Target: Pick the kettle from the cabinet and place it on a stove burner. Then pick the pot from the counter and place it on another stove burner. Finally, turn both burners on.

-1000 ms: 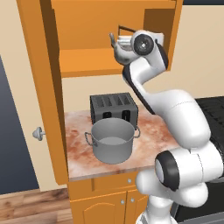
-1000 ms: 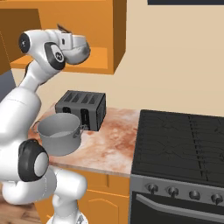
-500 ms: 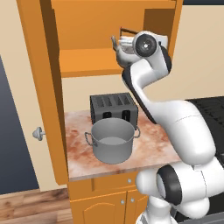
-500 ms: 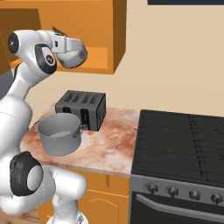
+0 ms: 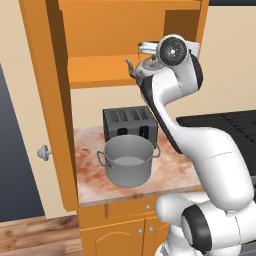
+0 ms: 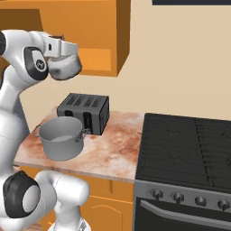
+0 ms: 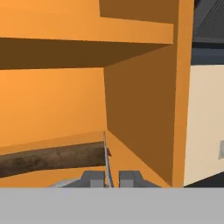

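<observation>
The small silver kettle (image 5: 142, 68) hangs by its thin wire handle (image 7: 107, 159) at the cabinet's (image 5: 100, 35) open front, just above the shelf edge, spout to the left. My gripper (image 5: 148, 53) is shut on that handle from the front. From the right, the kettle (image 6: 66, 67) hangs under the gripper (image 6: 63, 55), above the toaster. In the hand view the gripper (image 7: 108, 177) pinches the wire, facing the cabinet's inside corner. The grey pot (image 5: 128, 160) stands on the counter (image 5: 90, 180); the pot (image 6: 61, 137) is left of the black stove burners (image 6: 189, 144).
A dark four-slot toaster (image 5: 129, 122) stands behind the pot, under the kettle. The open cabinet door (image 5: 55, 100) stands tall on the left. Front knobs (image 6: 189, 199) line the stove's edge. Orange base doors (image 5: 125, 230) sit below the counter.
The arm has drawn the kettle back out of the cabinet toward the robot and a little lower. Pot and toaster have not moved.
</observation>
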